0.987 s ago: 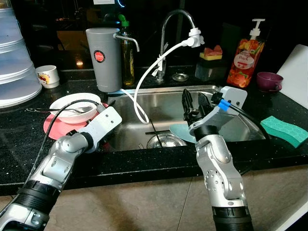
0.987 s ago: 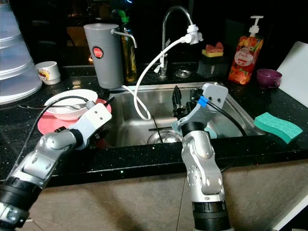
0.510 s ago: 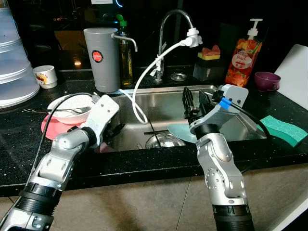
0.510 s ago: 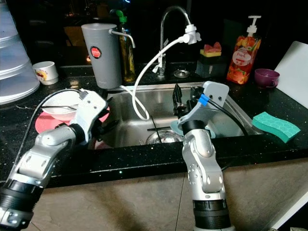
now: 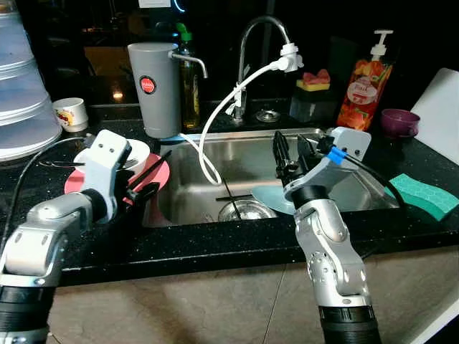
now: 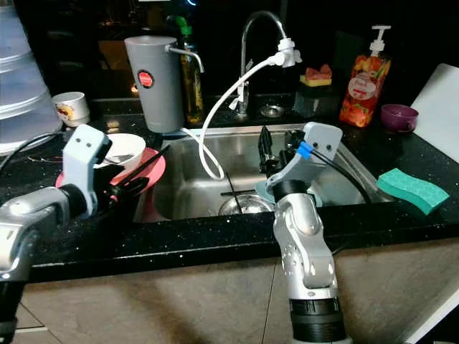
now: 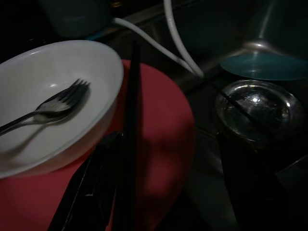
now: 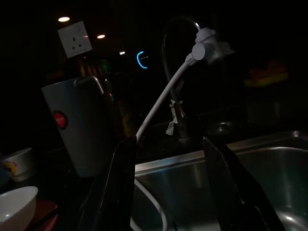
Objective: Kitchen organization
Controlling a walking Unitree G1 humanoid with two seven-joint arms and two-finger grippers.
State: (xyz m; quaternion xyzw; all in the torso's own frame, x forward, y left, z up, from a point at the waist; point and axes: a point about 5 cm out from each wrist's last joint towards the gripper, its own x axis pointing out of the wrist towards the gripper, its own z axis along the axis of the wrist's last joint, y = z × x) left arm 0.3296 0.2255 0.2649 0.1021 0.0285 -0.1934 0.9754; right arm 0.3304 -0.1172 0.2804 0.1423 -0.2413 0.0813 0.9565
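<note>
White bowl with fork sits on red plate, worktop left of sink. Left hand over plate edge, fingers parted, empty. Right hand above sink, spread, empty.

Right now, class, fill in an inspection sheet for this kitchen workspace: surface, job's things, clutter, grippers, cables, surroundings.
Surface: black counter, steel sink.
Job's things: white bowl holding a fork, on a red plate; teal plate in the sink.
Clutter: green sponge, soap bottle, purple cup, grey dispenser.
Grippers: left gripper beside the red plate; right gripper open above the sink.
Cables: white hose from tap.
Surroundings: dark.
</note>
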